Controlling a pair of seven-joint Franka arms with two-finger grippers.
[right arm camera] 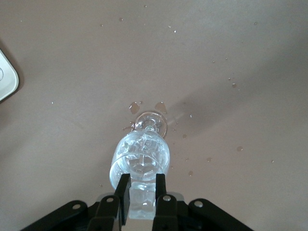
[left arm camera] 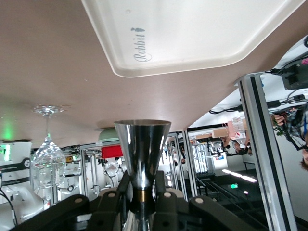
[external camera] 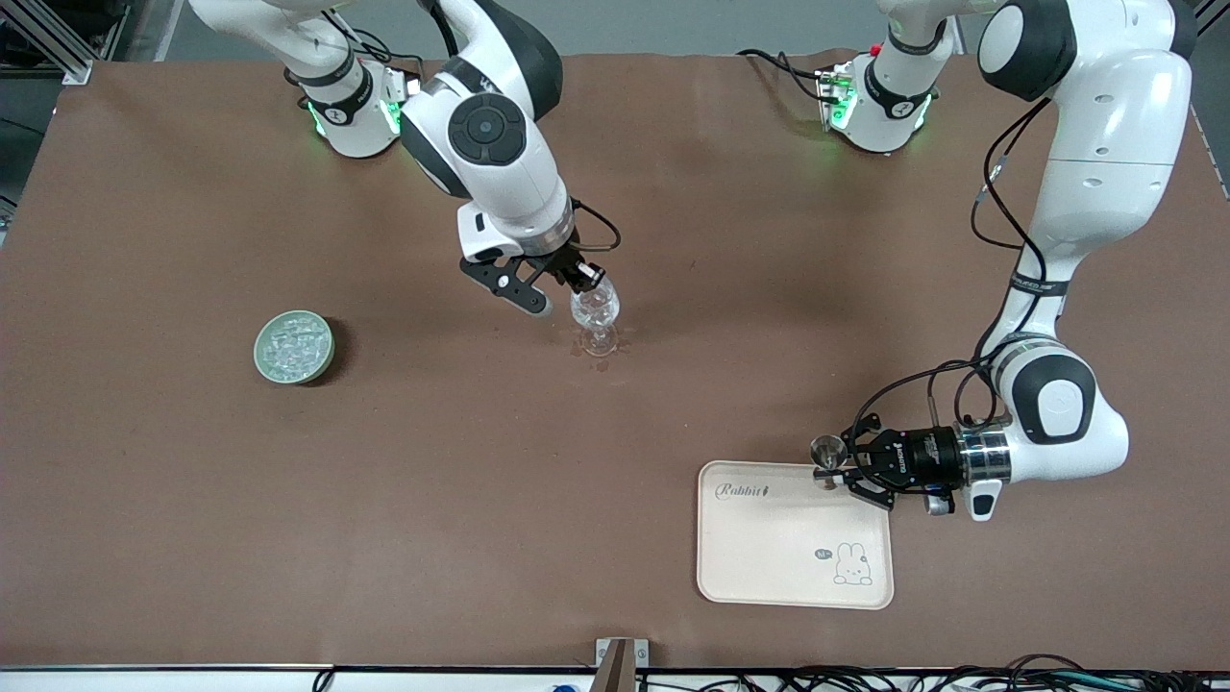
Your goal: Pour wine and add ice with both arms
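The right pincer (external camera: 567,288) hangs directly over the mouth of the stemmed glass (external camera: 596,322) in the middle of the table (external camera: 673,288), fingers clamped on a clear ice cube (right arm camera: 142,197). The drop line is straight down: the glass stands upright, cubes already piled in its bowl, drops glistening on the table around its foot. Room is tight at the rim, open everywhere else. The green bowl of ice (external camera: 294,347) sits well apart toward the right arm's end, so that arm is clearly the nearer for refills. Over the tray's (external camera: 794,534) upper edge, the left pincer (external camera: 846,471) waits, closed on the waist of a steel jigger (left arm camera: 142,149) held level.
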